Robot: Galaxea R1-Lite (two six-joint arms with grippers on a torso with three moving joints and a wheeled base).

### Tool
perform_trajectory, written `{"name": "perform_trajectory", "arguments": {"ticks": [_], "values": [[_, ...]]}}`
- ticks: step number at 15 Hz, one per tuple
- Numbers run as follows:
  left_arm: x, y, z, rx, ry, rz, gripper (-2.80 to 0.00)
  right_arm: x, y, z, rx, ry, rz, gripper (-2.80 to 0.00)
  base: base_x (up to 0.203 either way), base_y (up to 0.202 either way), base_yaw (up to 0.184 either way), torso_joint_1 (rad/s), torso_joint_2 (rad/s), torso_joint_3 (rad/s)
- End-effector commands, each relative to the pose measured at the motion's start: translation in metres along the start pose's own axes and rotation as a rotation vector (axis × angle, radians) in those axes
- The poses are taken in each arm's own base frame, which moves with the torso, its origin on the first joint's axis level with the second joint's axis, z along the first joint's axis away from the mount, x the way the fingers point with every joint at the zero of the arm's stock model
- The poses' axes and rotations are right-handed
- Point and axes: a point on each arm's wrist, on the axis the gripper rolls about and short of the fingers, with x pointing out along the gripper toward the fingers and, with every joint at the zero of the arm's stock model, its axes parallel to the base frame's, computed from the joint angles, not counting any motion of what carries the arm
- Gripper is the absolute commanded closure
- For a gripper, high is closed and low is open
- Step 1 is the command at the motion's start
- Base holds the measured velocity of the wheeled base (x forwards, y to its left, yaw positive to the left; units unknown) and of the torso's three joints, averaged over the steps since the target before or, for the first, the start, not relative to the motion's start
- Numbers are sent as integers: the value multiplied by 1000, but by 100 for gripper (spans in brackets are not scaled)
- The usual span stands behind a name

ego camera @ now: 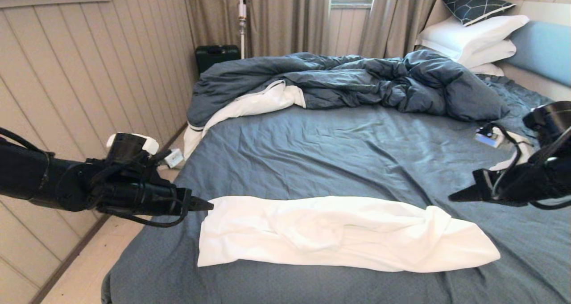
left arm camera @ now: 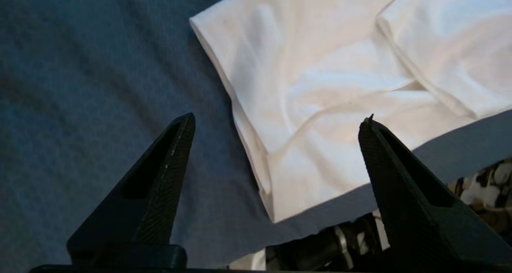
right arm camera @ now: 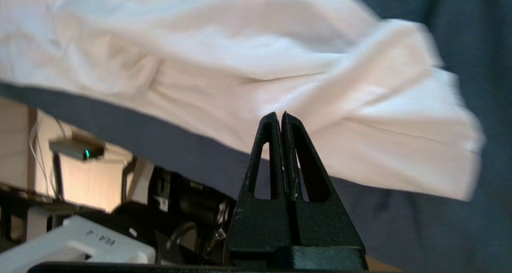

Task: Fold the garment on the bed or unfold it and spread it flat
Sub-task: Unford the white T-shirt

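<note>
The white garment (ego camera: 339, 232) lies folded into a long band across the near part of the bed (ego camera: 348, 148), on its slate-blue sheet. My left gripper (ego camera: 206, 204) hovers at the band's left end, open, with nothing between its fingers. In the left wrist view the garment's folded corner (left arm camera: 320, 105) lies on the sheet below the spread left gripper (left arm camera: 280, 119). My right gripper (ego camera: 455, 197) hangs just beyond the band's right end, shut and empty. In the right wrist view the garment's rumpled right end (right arm camera: 320, 81) lies beyond the closed right gripper (right arm camera: 279, 115).
A rumpled dark blue duvet (ego camera: 357, 81) with white lining is heaped across the far half of the bed. White pillows (ego camera: 473, 41) and a patterned cushion are stacked at the headboard on the right. A panelled wall (ego camera: 89, 72) runs along the left, with a strip of floor beside the bed.
</note>
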Motion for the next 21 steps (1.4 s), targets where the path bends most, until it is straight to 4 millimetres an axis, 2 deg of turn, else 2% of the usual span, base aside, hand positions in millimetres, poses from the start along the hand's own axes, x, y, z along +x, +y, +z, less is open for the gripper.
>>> {"name": "perform_trajectory", "arguments": {"ticks": [1,6,10,13,14,15,18,21], "values": [[-14,-4,-4,9,-40,1,0,13,29,0,-71,44,27,0,0,0,0,0,0,0],[-17,-5,-15,7,-56,1,0,48,106,6,-208,126,79,0,0,0,0,0,0,0],[-14,-5,-20,6,-45,-3,0,100,168,6,-324,225,37,0,0,0,0,0,0,0],[-15,-12,-25,21,-39,-19,0,125,198,8,-381,227,5,0,0,0,0,0,0,0],[-16,-13,-25,22,-42,-20,0,132,206,9,-399,229,-23,-209,0,0,0,0,0,0],[-17,-13,-25,23,-46,-20,0,138,211,11,-416,222,-67,-280,0,0,0,0,0,0],[-16,-16,-28,20,-34,-27,0,151,216,16,-432,208,-105,-280,0,0,0,0,0,0],[-15,-19,-31,26,-25,-37,0,174,218,7,-445,252,-136,-280,0,0,0,0,0,0]]}}
